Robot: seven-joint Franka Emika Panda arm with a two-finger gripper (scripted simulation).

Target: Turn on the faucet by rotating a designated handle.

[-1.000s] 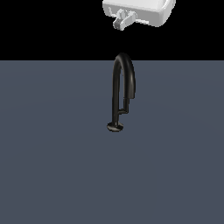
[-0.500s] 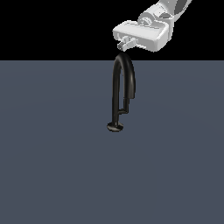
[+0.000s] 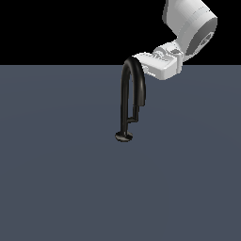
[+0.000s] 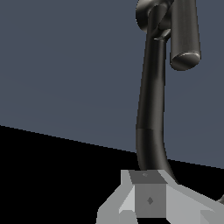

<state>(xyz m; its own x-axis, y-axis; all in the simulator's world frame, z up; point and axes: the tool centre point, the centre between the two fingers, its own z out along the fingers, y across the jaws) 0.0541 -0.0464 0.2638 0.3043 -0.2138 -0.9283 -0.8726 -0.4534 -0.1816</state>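
On the grey floor: you see the faucet (image 3: pixel 125 94) standing upright on its disc base.
Handle (image 3: pixel 135 114): a short bent rod off the lower stem, untouched.
Gripper (image 3: pixel 137 60): behind the arch's top; you cannot tell whether its fingers are apart.
Obstruction: the arch itself.

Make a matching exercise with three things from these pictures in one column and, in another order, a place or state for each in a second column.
Column one:
1. faucet
2. handle
3. end effector

Column two:
A. a short bent rod branching off low on the stem
B. white, up beside the top of the arch
C. a tall black arch standing on a small round base

Pairs: 1-C, 2-A, 3-B
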